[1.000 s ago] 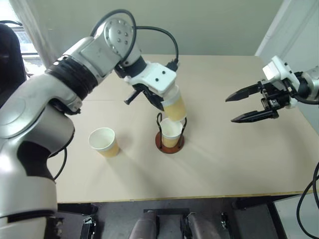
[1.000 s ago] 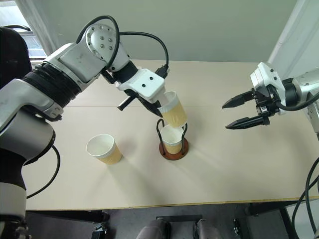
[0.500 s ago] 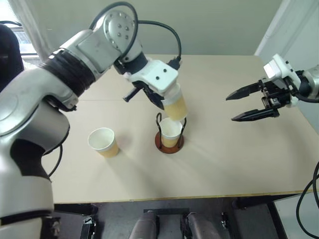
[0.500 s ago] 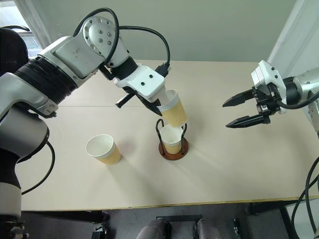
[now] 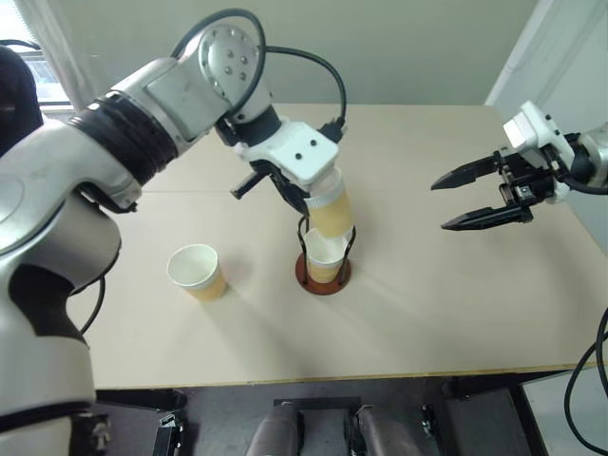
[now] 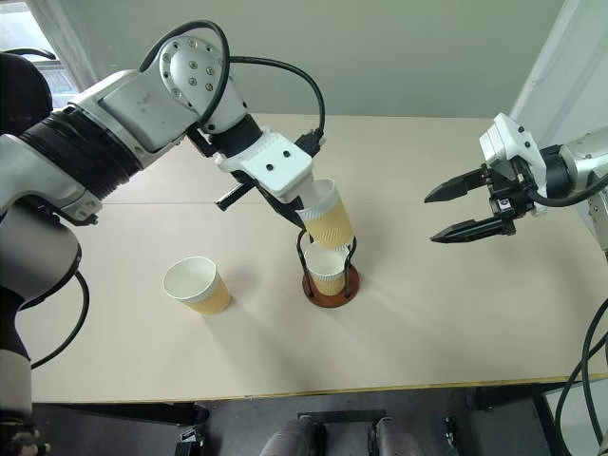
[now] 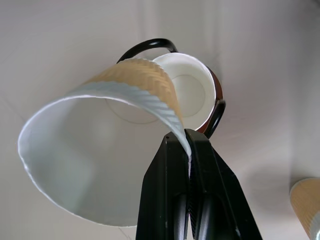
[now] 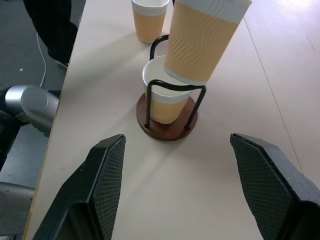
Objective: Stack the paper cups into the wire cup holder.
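Seated cup (image 6: 327, 272): rim partly screened by held cup (image 6: 328, 215) below left gripper (image 6: 302, 211).
Third cup (image 7: 306, 202): cropped by frame edge.
Right gripper (image 8: 180, 185): fingertips in view.

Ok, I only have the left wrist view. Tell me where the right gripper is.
Observer: The right gripper hangs open and empty above the table, well right of the holder.
Operator: Give me the held cup's base.
Observer: From the side, the held cup is tilted, its base at the lower cup's rim, not nested.
Operator: Report the third cup.
Observer: The third cup stands upright left of the holder, apart from it.
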Controlling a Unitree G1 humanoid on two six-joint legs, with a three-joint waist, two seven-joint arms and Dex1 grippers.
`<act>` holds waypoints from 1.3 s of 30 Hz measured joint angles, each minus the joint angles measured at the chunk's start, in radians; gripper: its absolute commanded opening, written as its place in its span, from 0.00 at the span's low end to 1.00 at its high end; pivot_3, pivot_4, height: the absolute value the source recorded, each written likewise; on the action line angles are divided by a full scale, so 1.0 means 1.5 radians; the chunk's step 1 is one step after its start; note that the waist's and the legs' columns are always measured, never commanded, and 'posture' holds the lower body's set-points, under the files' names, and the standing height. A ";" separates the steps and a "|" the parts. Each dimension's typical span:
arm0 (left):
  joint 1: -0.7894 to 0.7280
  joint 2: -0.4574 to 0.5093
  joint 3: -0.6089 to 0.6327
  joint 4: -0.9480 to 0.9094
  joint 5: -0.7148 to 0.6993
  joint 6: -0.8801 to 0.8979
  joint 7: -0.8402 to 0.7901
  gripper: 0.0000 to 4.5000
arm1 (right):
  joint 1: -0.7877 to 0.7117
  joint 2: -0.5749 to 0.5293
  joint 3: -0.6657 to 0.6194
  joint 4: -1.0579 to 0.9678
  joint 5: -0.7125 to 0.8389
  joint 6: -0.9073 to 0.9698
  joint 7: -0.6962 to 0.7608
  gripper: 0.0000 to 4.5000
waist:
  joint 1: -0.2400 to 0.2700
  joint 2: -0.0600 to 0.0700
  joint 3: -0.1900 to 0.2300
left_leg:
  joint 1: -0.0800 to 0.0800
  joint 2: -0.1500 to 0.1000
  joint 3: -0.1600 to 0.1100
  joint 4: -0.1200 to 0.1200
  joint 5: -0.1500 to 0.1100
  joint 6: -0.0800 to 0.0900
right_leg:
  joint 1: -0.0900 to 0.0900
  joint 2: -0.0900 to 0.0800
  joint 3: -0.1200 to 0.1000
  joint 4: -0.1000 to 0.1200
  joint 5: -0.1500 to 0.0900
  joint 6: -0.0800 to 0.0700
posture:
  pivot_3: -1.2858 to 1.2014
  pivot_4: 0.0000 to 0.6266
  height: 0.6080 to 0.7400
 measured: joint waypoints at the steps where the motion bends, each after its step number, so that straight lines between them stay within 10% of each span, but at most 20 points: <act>1: 0.000 0.001 -0.003 0.001 -0.001 -0.004 0.000 0.01 | 0.000 0.000 0.000 -0.001 0.000 0.000 0.000 0.75 | 0.000 0.000 0.000 | 0.000 0.000 0.000 0.000 0.000 0.000 | 0.000 0.000 0.000 0.000 0.000 0.000 | 0.52 0.24 1.00; 28: -0.005 0.050 -0.061 -0.061 -0.015 -0.025 0.000 0.01 | 0.000 -0.006 0.000 -0.002 -0.001 0.004 0.000 0.75 | -0.001 0.001 0.000 | 0.000 0.000 0.000 0.000 0.000 0.000 | 0.000 0.000 0.000 0.000 0.000 0.000 | 0.52 0.24 1.00; 39: -0.004 0.021 -0.054 -0.021 0.032 -0.044 0.000 0.77 | 0.001 -0.013 0.000 -0.007 -0.001 0.007 0.000 0.75 | -0.001 0.001 0.000 | 0.000 0.000 0.000 0.000 0.000 0.000 | 0.000 0.000 0.000 0.000 0.000 0.000 | 0.52 0.24 1.00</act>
